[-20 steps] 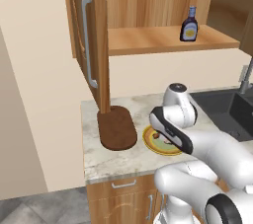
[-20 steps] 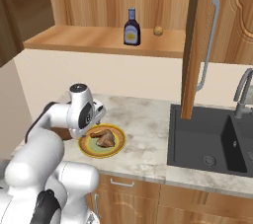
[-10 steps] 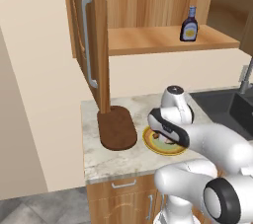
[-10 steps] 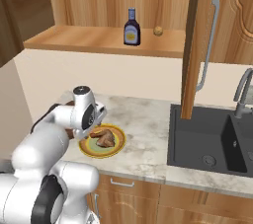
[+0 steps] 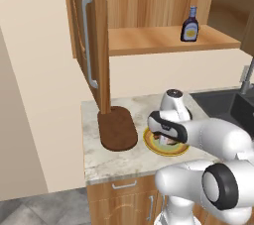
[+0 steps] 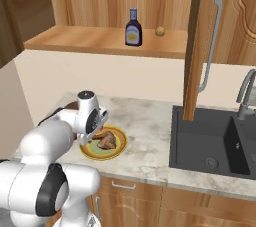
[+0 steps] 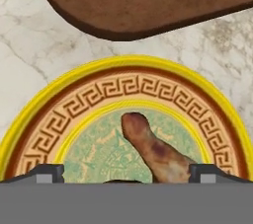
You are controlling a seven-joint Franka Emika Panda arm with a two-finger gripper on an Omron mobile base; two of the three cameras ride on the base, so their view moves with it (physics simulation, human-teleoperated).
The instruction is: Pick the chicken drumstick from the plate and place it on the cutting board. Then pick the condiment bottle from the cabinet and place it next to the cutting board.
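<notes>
Marble counter (image 5: pixel 106 162) under a light wood cabinet (image 5: pixel 163 6), door swung wide, sink (image 6: pixel 215 143) off to the far side of the plate from the board.

Landmark: the plate (image 7: pixel 59 100), yellow rim, orange key-pattern ring, greenish centre.
- Cutting board (image 7: pixel 143 1) lies just beside the plate, not touching it; a strip of marble shows between them. In the left base view the board (image 5: pixel 118 129) sits under the open door's edge, the plate (image 5: pixel 149 142) next to it toward the sink.
- Chicken drumstick (image 7: pixel 153 151) rests on the plate's green centre. Long axis runs diagonal in the hand view: narrow rounded end points up toward the board, the thick end reaches down past the lower edge. From the right base camera it (image 6: pixel 106 141) sits on the plate just beside the hand.
- Gripper (image 7: pixel 126 173) hangs directly over the plate, jaws spread to full width, nothing held, nothing touched. Fingertips (image 7: pixel 47 172) stand over the drumstick's narrow shank side, short of the thick end; the meat sits off-centre, nearer the right-hand tip in that view.
- Judgement: a straight descent would come down at the shank, short of the thick end, with the right finger close to or on the meat; since the axis slants across the jaw line, a slight wrist turn may give a squarer pinch.
- Condiment bottle (image 5: pixel 190 25) stands upright on the cabinet shelf, well above and apart from the plate, untouched.
</notes>
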